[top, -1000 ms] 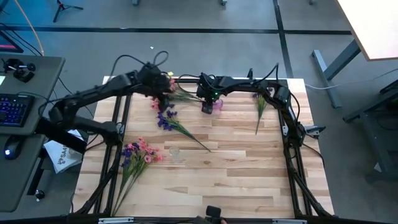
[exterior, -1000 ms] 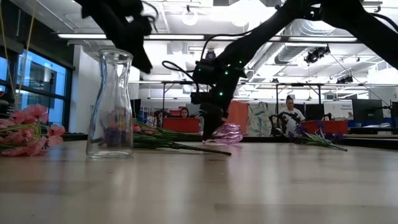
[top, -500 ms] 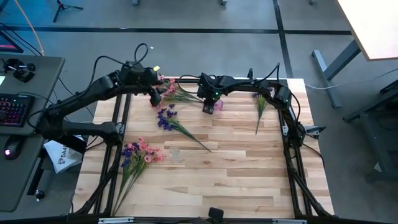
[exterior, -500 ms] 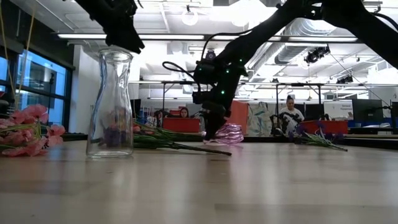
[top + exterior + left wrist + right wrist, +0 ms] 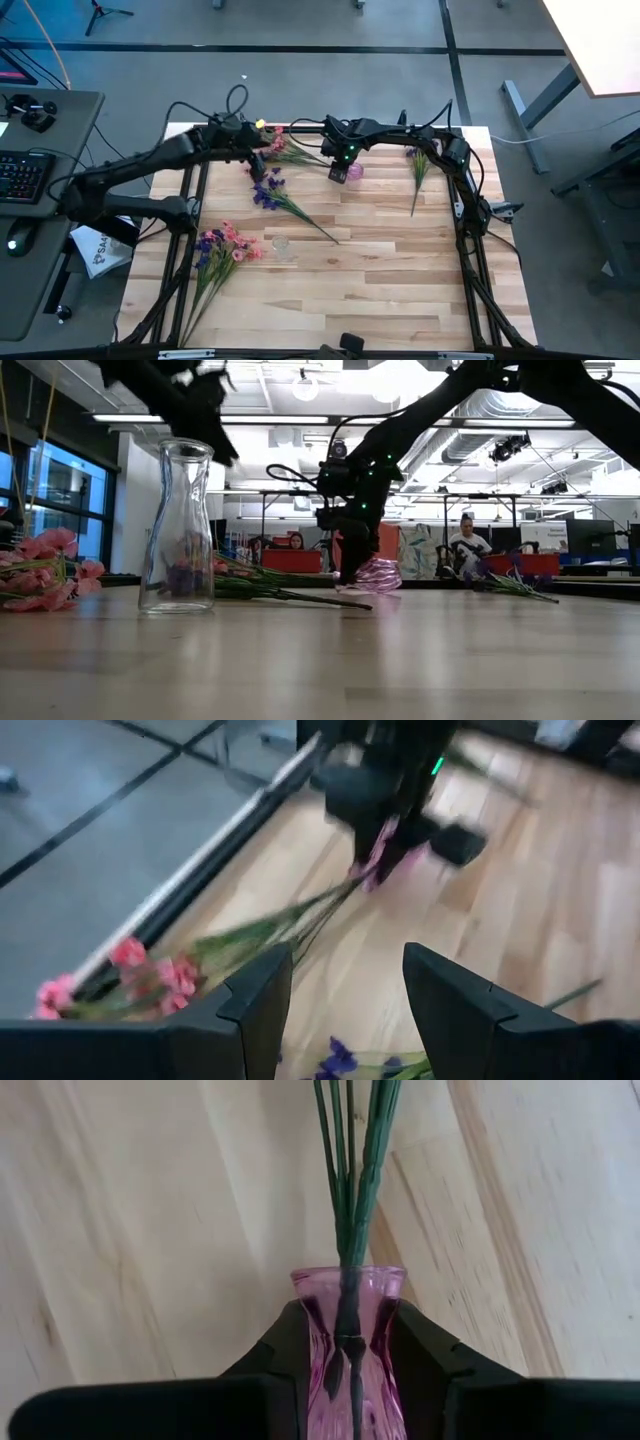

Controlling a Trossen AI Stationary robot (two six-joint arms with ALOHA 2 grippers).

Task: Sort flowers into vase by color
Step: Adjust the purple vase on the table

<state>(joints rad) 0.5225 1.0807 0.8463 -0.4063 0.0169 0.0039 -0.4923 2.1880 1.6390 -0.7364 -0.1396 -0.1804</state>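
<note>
The right claw (image 5: 350,1355) is clenching the pink vase (image 5: 350,1330) near the worktop's (image 5: 400,270) far edge, pink flowers' (image 5: 285,150) stems in its mouth. The left claw (image 5: 345,1010), released, is hovering beside them; next, seating stems deeper.

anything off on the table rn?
Yes. The pink vase at the far edge lies on its side in the right gripper, green stems trailing out of its mouth across the table. The clear vase stands upright.
</note>
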